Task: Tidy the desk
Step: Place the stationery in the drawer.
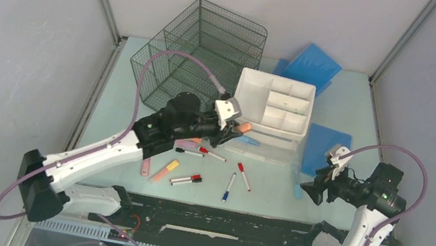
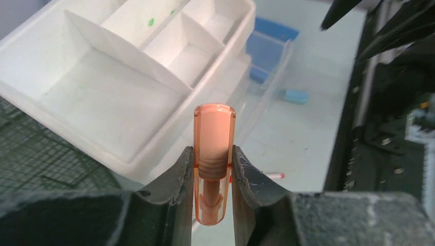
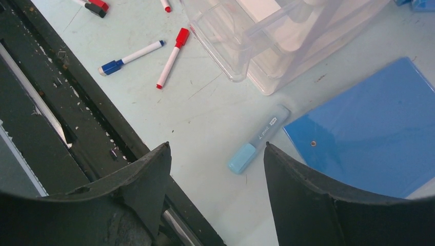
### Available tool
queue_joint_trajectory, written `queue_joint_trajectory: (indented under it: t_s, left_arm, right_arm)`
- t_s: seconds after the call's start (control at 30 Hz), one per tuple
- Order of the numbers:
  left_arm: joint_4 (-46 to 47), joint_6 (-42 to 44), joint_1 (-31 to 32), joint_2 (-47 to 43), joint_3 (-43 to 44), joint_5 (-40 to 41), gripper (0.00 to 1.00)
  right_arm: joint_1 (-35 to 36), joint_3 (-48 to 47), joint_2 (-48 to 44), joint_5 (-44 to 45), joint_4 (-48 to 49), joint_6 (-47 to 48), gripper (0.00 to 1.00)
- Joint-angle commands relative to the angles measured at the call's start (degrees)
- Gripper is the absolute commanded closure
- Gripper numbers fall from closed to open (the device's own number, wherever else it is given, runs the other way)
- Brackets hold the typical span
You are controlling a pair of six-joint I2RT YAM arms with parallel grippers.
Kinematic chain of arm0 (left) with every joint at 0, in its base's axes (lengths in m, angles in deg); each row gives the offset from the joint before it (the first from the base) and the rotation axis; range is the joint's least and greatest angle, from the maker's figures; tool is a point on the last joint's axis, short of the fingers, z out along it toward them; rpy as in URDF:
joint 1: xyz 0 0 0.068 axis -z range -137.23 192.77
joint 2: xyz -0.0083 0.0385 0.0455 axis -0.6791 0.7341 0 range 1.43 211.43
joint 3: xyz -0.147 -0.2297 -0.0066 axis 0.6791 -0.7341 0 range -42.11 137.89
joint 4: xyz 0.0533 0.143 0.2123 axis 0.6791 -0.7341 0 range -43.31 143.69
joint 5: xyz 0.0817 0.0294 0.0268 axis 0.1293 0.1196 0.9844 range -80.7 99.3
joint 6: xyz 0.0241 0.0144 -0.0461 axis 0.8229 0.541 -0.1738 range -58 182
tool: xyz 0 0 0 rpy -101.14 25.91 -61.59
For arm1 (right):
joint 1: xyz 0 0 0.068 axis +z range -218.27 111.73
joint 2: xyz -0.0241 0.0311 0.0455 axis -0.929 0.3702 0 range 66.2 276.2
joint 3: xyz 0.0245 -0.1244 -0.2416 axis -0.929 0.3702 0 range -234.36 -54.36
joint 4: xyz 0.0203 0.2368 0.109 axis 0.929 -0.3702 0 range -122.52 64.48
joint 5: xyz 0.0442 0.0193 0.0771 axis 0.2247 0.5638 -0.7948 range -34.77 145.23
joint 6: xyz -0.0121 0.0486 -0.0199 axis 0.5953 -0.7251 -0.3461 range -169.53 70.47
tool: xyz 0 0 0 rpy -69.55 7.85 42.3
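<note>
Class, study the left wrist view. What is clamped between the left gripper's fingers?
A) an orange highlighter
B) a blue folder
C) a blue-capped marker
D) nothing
A: the left gripper is shut on the orange highlighter, whose translucent cap points toward the white tray.

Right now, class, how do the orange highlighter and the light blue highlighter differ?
Cap: the orange highlighter has a see-through cap; the light blue highlighter has a solid-looking one. State: the orange one is clamped in the left gripper, raised off the desk; the blue one lies flat on the desk, untouched, below the open right gripper. Both are capped, stubby markers.
</note>
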Motion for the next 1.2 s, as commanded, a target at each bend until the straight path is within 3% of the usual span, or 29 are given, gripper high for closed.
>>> queue_joint_trajectory:
  t_s: [0.0, 0.23, 0.4, 0.63, 0.87, 1.17]
  left_arm:
    - [-7.81, 11.89, 1.91, 5.7, 8.02, 5.43, 0.99]
    - [-14.2, 20.27, 5.29, 16.13, 18.85, 11.99, 0.96]
    - [-14.06, 23.44, 7.33, 19.53, 19.96, 18.27, 0.67]
    - [-11.33, 21.97, 8.9, 19.92, 19.47, 21.47, 0.34]
    - [-2.57, 15.69, 9.04, 12.34, 11.8, 20.8, 0.24]
    - [12.94, -1.99, 6.3, -5.22, -8.7, 20.02, 0.03]
  right_arm:
    - [2.59, -1.15, 0.16, 1.64, 3.78, -3.95, 0.25]
    - [7.9, -0.57, 0.3, 5.56, 8.38, -9.67, 0.24]
    - [9.35, -0.23, 0.38, 6.79, 9.67, -10.93, 0.24]
    - [9.84, -0.13, 0.15, 6.64, 9.74, -11.01, 0.23]
    - [10.69, -0.17, 0.09, 6.46, 9.67, -10.93, 0.23]
    - [13.41, -0.12, 0.72, 7.4, 10.38, -11.75, 0.23]
